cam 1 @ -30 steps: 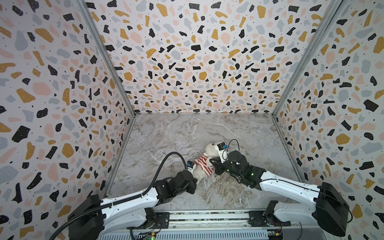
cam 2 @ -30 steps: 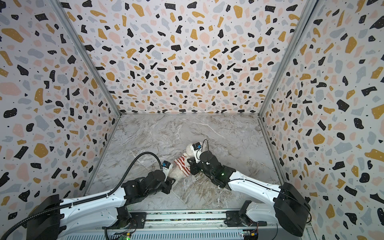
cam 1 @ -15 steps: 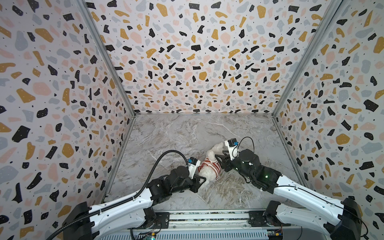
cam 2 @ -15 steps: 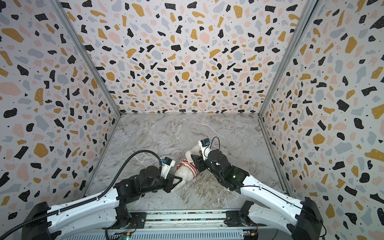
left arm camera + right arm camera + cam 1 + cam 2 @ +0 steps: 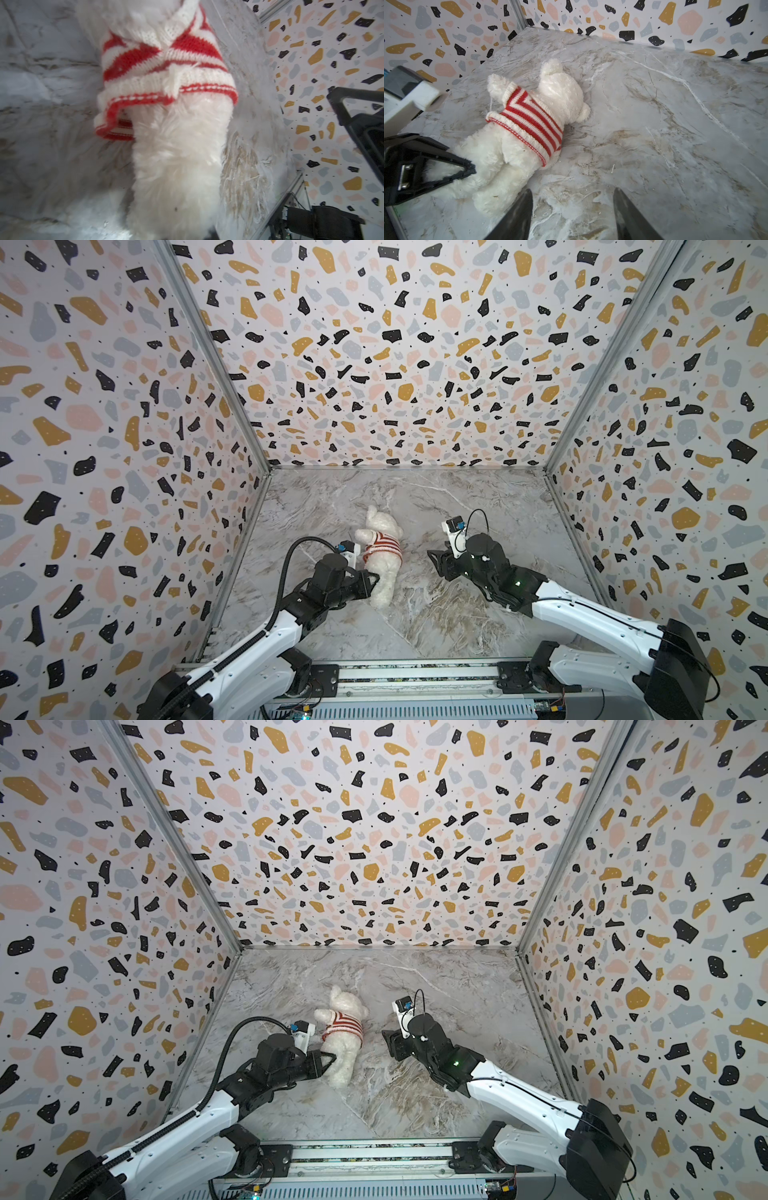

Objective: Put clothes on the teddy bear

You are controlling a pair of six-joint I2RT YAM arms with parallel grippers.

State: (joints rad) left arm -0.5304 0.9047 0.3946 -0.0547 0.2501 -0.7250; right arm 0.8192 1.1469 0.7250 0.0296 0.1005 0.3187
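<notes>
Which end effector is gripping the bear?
The left end effector, shut on the bear at its leg. The right end effector is open, empty, and apart from the bear.

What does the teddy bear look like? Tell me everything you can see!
The teddy bear is small, fluffy and cream-white, with round ears. It wears a red-and-white striped knitted sweater on its body, and one arm pokes out of a sleeve. Its leg end is held up off the marble table, with its head toward the back wall and its face hidden. The left gripper pinches one furry leg. Nothing else touches it.
</notes>
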